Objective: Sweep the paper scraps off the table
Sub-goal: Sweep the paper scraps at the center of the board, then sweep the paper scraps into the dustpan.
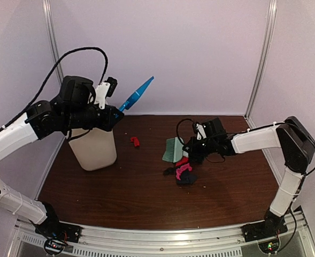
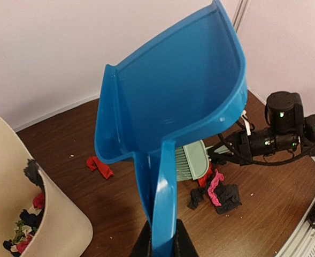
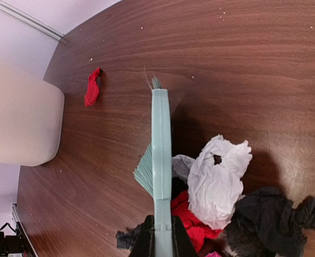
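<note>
My left gripper (image 1: 114, 111) is shut on the handle of the blue dustpan (image 1: 136, 94), held in the air to the right of the cream bin (image 1: 93, 147); the pan (image 2: 173, 101) looks empty. My right gripper (image 1: 196, 145) is shut on the pale green brush (image 1: 174, 150), whose bristles rest on the table (image 1: 136, 198) beside a pile of paper scraps (image 1: 184, 171). In the right wrist view the brush (image 3: 161, 160) stands left of white (image 3: 217, 179), red (image 3: 192, 219) and black scraps (image 3: 269, 219). A lone red scrap (image 1: 135, 141) lies apart, seen also in the right wrist view (image 3: 92, 88) and the left wrist view (image 2: 100, 166).
The cream bin (image 2: 7, 203) holds several coloured scraps inside. Metal frame posts (image 1: 261, 59) and pale walls close in the back and sides. The silver front rail (image 1: 162, 235) runs along the near edge.
</note>
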`<action>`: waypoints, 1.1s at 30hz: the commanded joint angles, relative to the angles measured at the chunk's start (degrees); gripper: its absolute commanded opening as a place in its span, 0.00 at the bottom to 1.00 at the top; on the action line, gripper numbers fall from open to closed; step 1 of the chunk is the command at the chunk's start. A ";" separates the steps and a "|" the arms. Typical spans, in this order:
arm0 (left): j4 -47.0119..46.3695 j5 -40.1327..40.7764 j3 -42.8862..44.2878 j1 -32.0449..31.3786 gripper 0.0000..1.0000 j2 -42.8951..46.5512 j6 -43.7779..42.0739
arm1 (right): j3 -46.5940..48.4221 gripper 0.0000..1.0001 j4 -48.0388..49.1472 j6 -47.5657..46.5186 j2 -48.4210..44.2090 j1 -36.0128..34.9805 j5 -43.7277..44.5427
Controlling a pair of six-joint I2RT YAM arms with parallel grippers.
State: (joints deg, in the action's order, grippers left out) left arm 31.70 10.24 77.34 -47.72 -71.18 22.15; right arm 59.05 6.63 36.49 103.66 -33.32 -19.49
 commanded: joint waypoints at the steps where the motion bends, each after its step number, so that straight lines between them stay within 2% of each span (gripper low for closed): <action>1: -0.05 0.59 -1.06 -3.60 0.00 -2.24 -1.30 | -6.11 0.00 -1.85 -0.51 -6.83 0.06 1.95; 5: 0.17 1.93 -1.74 -8.06 0.00 -4.75 -2.46 | -11.96 0.00 -3.21 -0.96 -14.64 0.02 4.52; 9: 0.80 3.48 -2.96 -12.36 0.00 -6.67 -2.89 | -13.33 0.00 -5.52 -2.70 -22.77 0.05 5.13; 17: -0.22 4.35 -12.55 -17.29 0.00 -4.48 -0.67 | -13.87 0.00 -3.74 -9.53 -31.81 0.47 13.49; 26: 2.65 8.49 -16.75 -23.88 0.00 -7.17 0.72 | -14.79 0.00 3.76 -22.46 -29.49 2.19 23.68; 33: 6.17 12.27 -18.04 -28.16 0.00 -13.77 1.34 | -12.81 0.00 7.68 -31.66 -20.45 2.73 20.98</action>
State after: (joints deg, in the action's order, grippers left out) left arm 35.38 18.50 60.20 -73.97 -81.38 22.31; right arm 44.56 10.20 11.70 79.02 -31.00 1.56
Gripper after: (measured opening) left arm 0.096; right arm 0.076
